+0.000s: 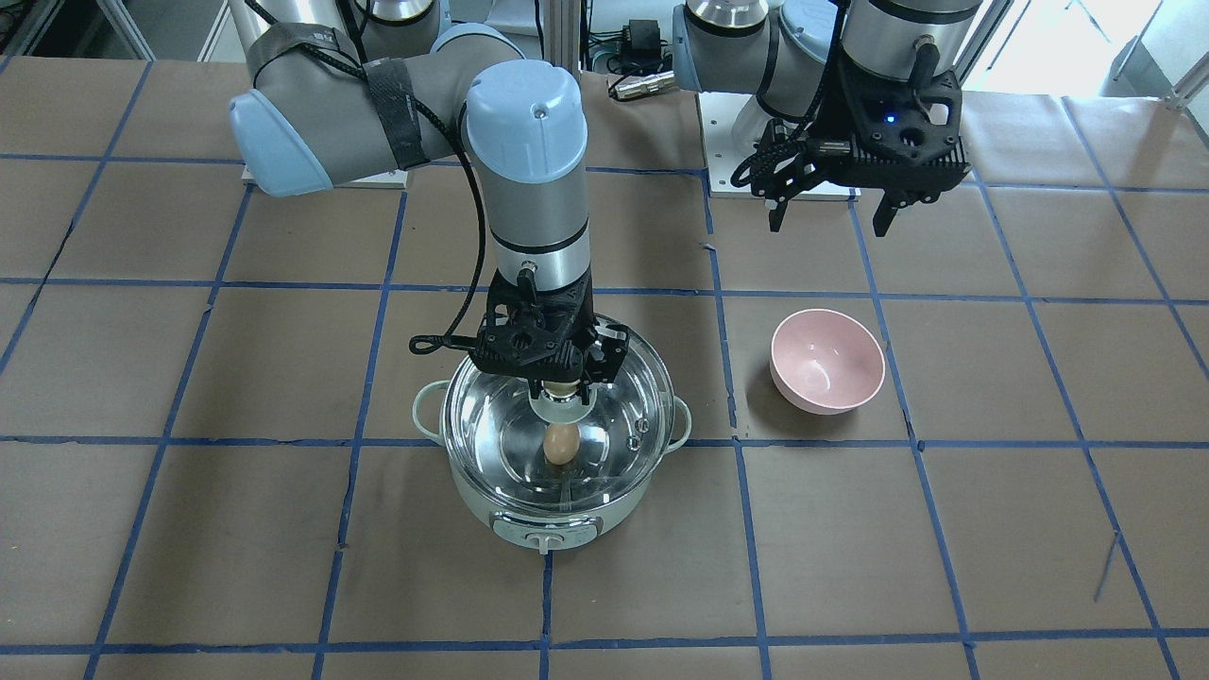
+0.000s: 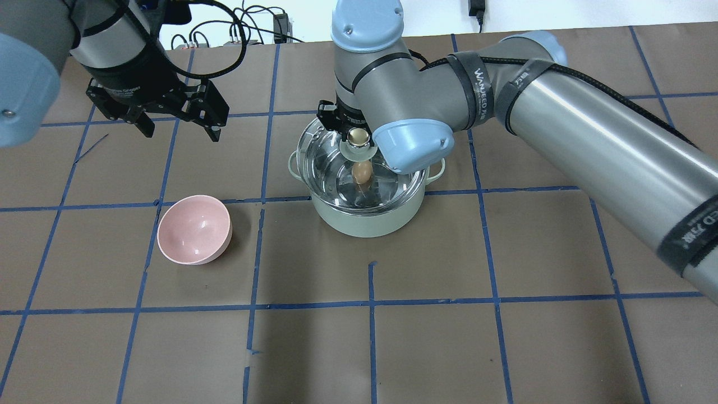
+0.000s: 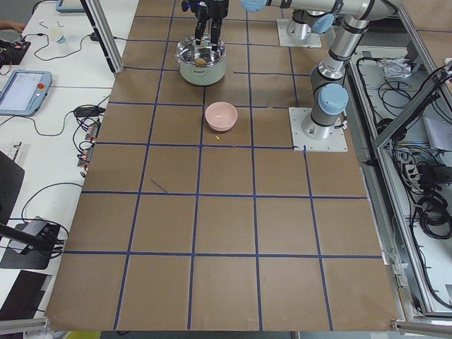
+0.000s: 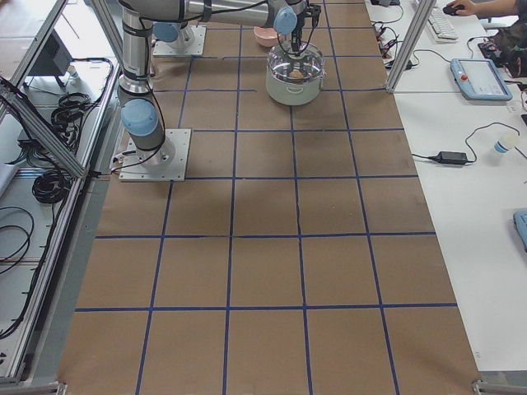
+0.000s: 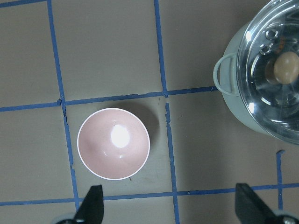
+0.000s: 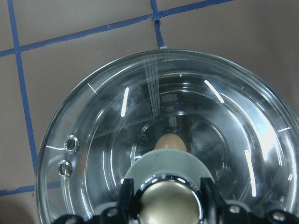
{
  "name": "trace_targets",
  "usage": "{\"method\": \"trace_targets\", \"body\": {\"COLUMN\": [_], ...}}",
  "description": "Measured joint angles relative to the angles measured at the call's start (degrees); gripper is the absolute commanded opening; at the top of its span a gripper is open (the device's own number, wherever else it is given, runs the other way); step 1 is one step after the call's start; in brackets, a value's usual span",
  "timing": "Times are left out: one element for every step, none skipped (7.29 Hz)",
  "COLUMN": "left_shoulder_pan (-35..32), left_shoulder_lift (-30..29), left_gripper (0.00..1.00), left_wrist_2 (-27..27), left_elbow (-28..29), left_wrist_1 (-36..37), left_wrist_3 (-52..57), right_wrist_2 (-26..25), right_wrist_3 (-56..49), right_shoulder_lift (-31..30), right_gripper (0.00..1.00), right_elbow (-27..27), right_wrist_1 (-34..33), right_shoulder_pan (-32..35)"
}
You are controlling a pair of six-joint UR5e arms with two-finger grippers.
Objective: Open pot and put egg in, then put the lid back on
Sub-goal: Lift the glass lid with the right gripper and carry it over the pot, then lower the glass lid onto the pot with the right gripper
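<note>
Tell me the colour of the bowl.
The bowl is pale pink; the left wrist view shows it best.

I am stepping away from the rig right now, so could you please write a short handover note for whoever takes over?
Left gripper: open, empty, hovering above the table near the pink bowl.
Right gripper: shut on the knob of the lid, over the pot.
Egg: inside the pot, under the glass.
Done: egg in, lid on the pot; I cannot tell whether it is fully seated.
Left: check seating, release the knob, lift the right arm clear.
</note>
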Motion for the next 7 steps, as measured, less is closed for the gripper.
{"method": "trace_targets", "body": {"left_shoulder_pan": [0.0,0.0,0.0,0.0,0.0,0.0,0.0], "left_shoulder_lift": [0.0,0.0,0.0,0.0,0.0,0.0,0.0], "left_gripper": [1.0,1.0,1.0,1.0,1.0,1.0,1.0], "left_wrist_2": [0.0,0.0,0.0,0.0,0.1,0.1,0.1], "left_elbow": [0.0,0.0,0.0,0.0,0.0,0.0,0.0], "left_wrist_1": [0.0,0.0,0.0,0.0,0.0,0.0,0.0], "left_wrist_3": [0.0,0.1,0.1,0.2,0.2,0.2,0.2], "right_wrist_2": [0.0,0.0,0.0,0.0,0.0,0.0,0.0], "right_wrist_3": [-0.8,-1.5,-2.1,-2.7,-3.0,-3.2,-3.6], "right_shoulder_lift": [0.0,0.0,0.0,0.0,0.0,0.0,0.0], "right_gripper": [0.34,0.35,0.35,0.35,0.35,0.35,0.36], "right_elbow": [0.2,0.2,0.3,0.3,0.4,0.4,0.5], "right_wrist_1": [0.0,0.0,0.0,0.0,0.0,0.0,0.0], "right_shoulder_pan": [0.0,-0.1,-0.1,-0.1,-0.1,-0.2,-0.2]}}
